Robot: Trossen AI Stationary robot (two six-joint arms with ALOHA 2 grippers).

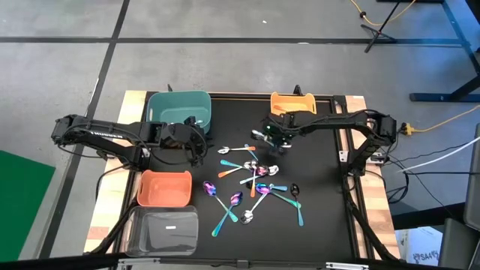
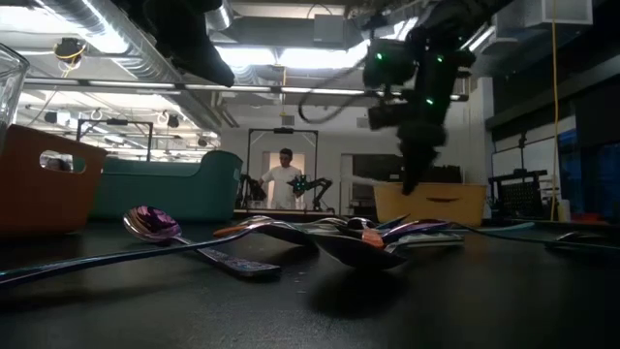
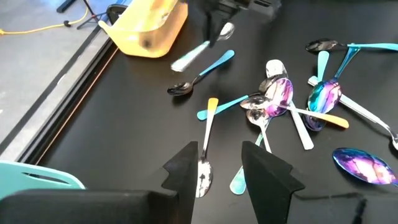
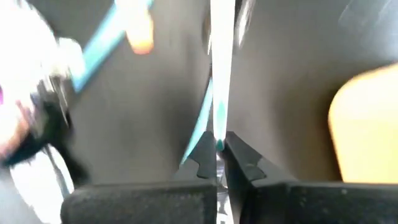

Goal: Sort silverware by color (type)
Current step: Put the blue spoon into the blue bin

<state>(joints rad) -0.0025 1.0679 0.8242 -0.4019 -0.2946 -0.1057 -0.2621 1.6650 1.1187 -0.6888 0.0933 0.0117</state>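
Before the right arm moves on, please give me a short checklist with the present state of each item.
1. Right gripper shut on a silver spoon: ok.
2. Spoon lifted off the table: ok; the left wrist view shows it hanging in the air.
3. Only one spoon in the grip: ok, as far as the right wrist view shows.
4. Yellow bin close to the right gripper: ok.
5. Which bin takes silver spoons: cannot tell.
6. Left gripper open, by the teal bin, away from the right arm: ok.
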